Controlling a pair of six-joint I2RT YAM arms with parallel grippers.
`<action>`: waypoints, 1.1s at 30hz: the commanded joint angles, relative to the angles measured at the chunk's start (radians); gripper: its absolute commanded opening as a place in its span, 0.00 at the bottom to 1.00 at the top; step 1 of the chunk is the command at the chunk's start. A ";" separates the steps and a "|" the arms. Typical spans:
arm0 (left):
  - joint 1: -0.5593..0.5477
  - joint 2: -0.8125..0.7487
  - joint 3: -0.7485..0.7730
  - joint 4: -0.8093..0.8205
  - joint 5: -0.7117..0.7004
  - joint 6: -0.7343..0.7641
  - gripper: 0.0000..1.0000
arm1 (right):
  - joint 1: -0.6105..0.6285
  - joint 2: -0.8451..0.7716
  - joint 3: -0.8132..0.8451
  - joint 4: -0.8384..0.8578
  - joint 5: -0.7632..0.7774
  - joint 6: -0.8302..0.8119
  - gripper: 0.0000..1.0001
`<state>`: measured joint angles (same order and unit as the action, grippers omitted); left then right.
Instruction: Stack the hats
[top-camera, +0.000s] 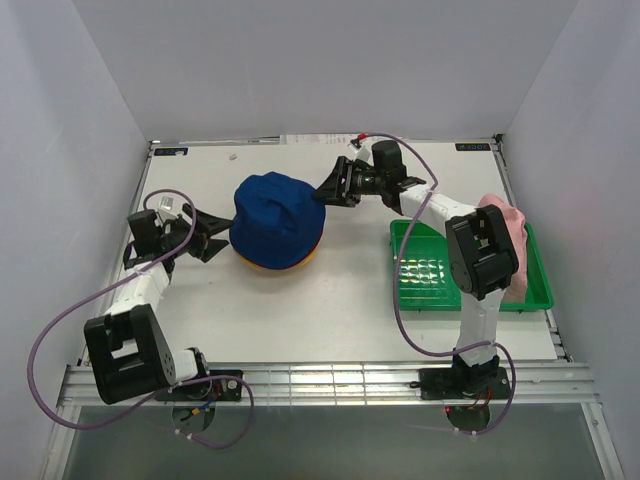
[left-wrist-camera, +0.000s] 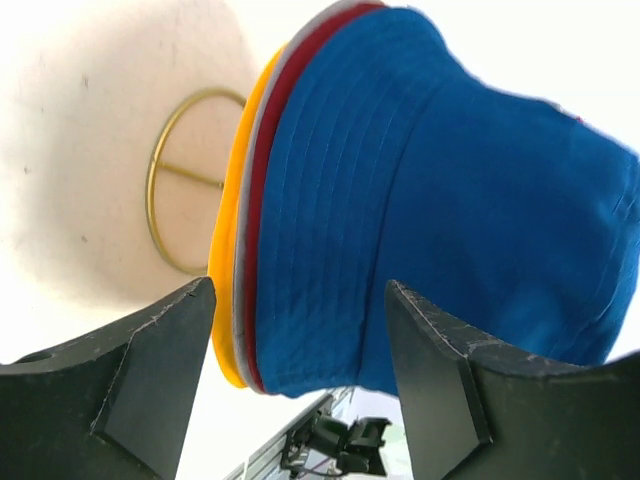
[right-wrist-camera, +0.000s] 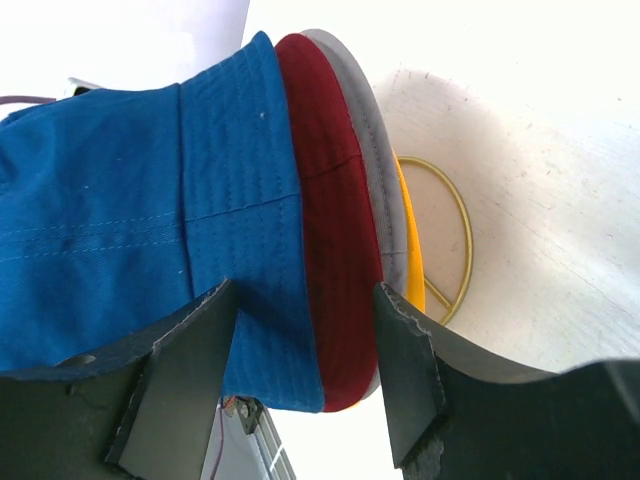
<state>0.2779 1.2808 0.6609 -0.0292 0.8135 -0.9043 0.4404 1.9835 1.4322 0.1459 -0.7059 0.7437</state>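
Four hats form a stack on the table, blue on top; the pink hat lies well right of it, not yet added. Open and empty, left gripper and right gripper flank the stack.

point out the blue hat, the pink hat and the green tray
blue hat (top-camera: 272, 212): top external view, middle of its crown
pink hat (top-camera: 513, 228): top external view, its visible upper fabric
green tray (top-camera: 425, 288): top external view, bare floor
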 joint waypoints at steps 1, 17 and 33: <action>0.001 -0.058 -0.033 0.006 0.042 -0.019 0.78 | 0.017 0.008 0.034 0.058 -0.026 0.019 0.62; 0.003 -0.058 -0.072 0.095 0.055 -0.081 0.51 | 0.034 -0.011 -0.044 0.113 -0.004 0.048 0.32; 0.003 0.098 0.019 0.127 0.009 -0.073 0.00 | 0.034 -0.156 -0.286 0.162 0.074 0.042 0.09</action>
<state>0.2790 1.3708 0.6548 0.0837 0.8467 -0.9939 0.4671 1.8648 1.1748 0.2977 -0.6563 0.8062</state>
